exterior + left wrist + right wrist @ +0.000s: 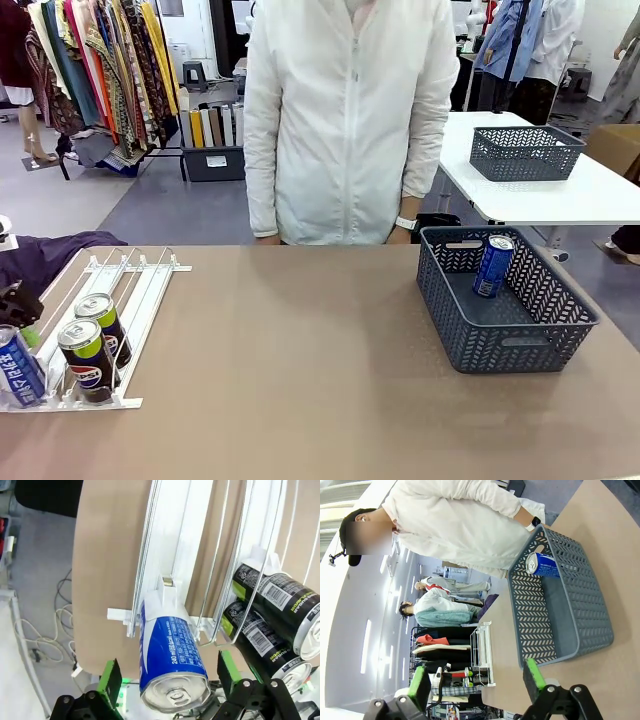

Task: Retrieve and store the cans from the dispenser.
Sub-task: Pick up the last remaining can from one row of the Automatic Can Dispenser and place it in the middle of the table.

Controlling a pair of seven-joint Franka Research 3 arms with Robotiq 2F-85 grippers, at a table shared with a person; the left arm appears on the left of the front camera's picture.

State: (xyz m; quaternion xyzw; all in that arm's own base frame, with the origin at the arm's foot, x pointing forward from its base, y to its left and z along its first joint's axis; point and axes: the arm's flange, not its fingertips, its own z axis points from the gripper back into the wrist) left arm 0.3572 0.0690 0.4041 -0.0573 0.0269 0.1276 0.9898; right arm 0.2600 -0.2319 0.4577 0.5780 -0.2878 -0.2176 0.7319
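The white-and-clear dispenser (130, 290) lies at the table's front left. At its low end stand a blue can (18, 366) and two black Pepsi cans (88, 358). In the left wrist view my left gripper (169, 669) is open, and its green pads (111, 679) straddle the blue can (172, 655) with a gap on both sides. The black cans (272, 612) lie in the neighbouring lane. Another blue can (493, 266) leans inside the dark grey basket (560, 300). My right gripper (477, 680) is open and holds nothing, back from the basket (580, 630) and its can (542, 564).
A person in a white jacket (350, 120) stands at the far edge of the table with both hands low. A second grey basket (525, 152) sits on a white side table behind. The brown tabletop (300, 360) stretches between the dispenser and the basket.
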